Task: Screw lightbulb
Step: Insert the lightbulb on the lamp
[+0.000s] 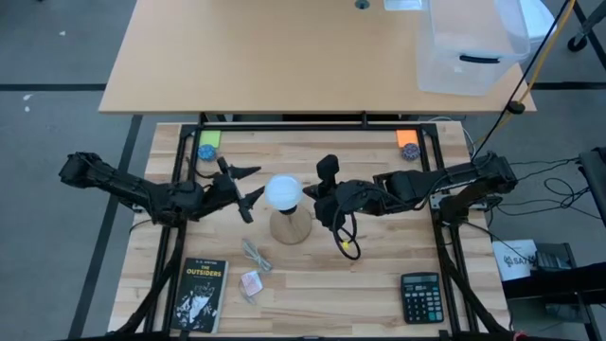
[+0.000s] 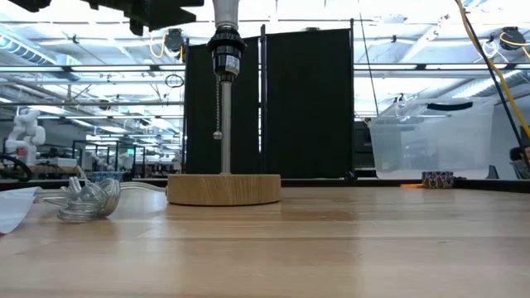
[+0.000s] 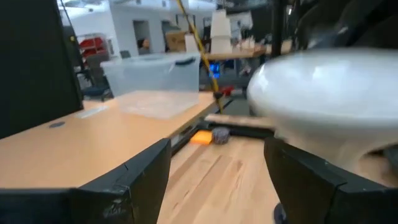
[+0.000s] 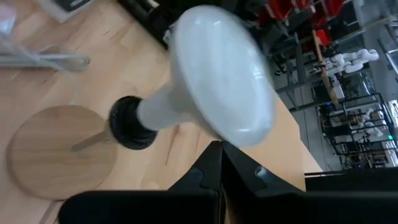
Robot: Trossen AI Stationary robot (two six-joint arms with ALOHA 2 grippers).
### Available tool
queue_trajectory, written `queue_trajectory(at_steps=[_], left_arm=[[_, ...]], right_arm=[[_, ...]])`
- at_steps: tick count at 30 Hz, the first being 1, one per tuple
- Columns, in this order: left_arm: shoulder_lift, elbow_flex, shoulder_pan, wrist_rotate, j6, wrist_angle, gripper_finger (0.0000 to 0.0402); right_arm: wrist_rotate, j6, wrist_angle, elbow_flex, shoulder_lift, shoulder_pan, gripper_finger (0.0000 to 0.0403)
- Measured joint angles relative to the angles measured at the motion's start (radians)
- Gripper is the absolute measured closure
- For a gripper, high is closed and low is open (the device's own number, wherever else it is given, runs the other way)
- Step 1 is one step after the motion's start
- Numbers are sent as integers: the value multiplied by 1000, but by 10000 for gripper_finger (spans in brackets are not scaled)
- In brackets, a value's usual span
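- The lightbulb (image 1: 282, 192) is sitting upright in the black socket (image 4: 129, 122) of the wooden lamp stand (image 1: 291, 225), at the middle of the table (image 1: 379, 275).
- The left gripper (image 1: 248, 194) is hovering just beside the bulb's globe, its jaws spread wide and gripping nothing.
- The right gripper (image 1: 312, 192) is waiting on the bulb's other side, fingers pressed together, empty.
- A book (image 1: 199, 295) and a calculator (image 1: 419, 296) are lying near the table's front edge.
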Motion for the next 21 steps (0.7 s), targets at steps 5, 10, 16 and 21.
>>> queue_trajectory(at_steps=[5, 10, 16, 21], left_arm=[[-4, 0, 8, -26, 2, -5, 138], [-56, 0, -36, -30, 29, -15, 138], [-124, 0, -153, -29, 79, -11, 138], [-109, 0, -184, -11, 100, 22, 138]], right_arm=[[1, 1, -28, -1, 0, 17, 403], [15, 30, -75, -1, 0, 24, 403], [26, 17, -55, -1, 0, -6, 403], [27, -10, -21, -1, 0, -46, 403]])
